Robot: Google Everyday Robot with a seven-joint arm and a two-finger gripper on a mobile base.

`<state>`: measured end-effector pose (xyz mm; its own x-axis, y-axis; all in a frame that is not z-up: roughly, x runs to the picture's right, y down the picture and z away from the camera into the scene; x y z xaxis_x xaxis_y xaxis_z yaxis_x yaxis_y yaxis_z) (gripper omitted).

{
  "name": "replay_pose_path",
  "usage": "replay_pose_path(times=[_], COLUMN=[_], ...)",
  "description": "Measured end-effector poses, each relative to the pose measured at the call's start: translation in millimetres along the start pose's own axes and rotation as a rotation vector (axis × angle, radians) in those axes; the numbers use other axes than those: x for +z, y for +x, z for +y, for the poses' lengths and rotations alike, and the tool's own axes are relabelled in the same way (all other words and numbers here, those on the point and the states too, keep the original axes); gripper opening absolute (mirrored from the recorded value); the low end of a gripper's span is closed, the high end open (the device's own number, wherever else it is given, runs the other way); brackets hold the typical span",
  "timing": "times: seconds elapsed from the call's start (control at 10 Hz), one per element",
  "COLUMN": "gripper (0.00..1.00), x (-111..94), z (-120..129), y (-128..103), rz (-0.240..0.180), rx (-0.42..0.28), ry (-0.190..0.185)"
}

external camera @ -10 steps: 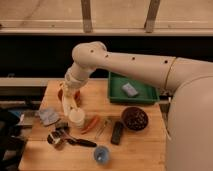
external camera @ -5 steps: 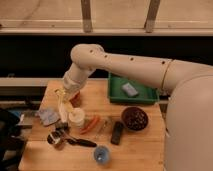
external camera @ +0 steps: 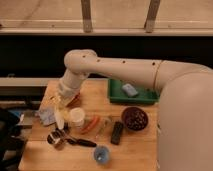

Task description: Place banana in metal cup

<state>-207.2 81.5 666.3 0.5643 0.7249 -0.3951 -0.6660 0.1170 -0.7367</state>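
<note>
Camera view shows the white arm (external camera: 125, 70) reaching down over the left part of the wooden tabletop (external camera: 145, 145). Its pincer (external camera: 60, 106) hangs well above the left side of the tabletop, just beside the white cup (external camera: 76, 117). A pale, slightly curved shape at the pincer tip appears to be the banana (external camera: 59, 118), pointing downward; on that reading the pincer is clenched on the banana, though the contact itself is not plainly visible.

The metal cup (external camera: 55, 138) stands below and slightly left of the pincer, near the front-left of the tabletop, with a dark-handled utensil (external camera: 80, 142) lying just beside it. A carrot (external camera: 91, 124) lies right of the white cup. Further right are a dark remote-like object (external camera: 116, 132) and a dark bowl (external camera: 134, 119). A small blue cup (external camera: 102, 155) sits near the front edge, a green tray (external camera: 131, 93) lies at the back, and a bluish crumpled packet (external camera: 46, 115) sits at the left.

Assessment: the banana is light, with a smooth, somewhat slippery skin, so a moderate grip across its middle is advisable. It looks longer than the metal cup is wide, so it likely needs to enter end-first and will lean on the rim. The cup is light and may tip if nudged.
</note>
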Motion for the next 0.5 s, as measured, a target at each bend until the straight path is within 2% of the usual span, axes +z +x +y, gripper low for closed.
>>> replay_pose_path(times=[0.1,0.3,0.5], gripper=[0.04,0.04,0.04], x=[13,57,92], z=[9,32,38], y=[7,26,36], rz=[0.02,0.089,0.146], rx=[0.0,-0.004,0.001], ry=[-0.007,-0.04,-0.075])
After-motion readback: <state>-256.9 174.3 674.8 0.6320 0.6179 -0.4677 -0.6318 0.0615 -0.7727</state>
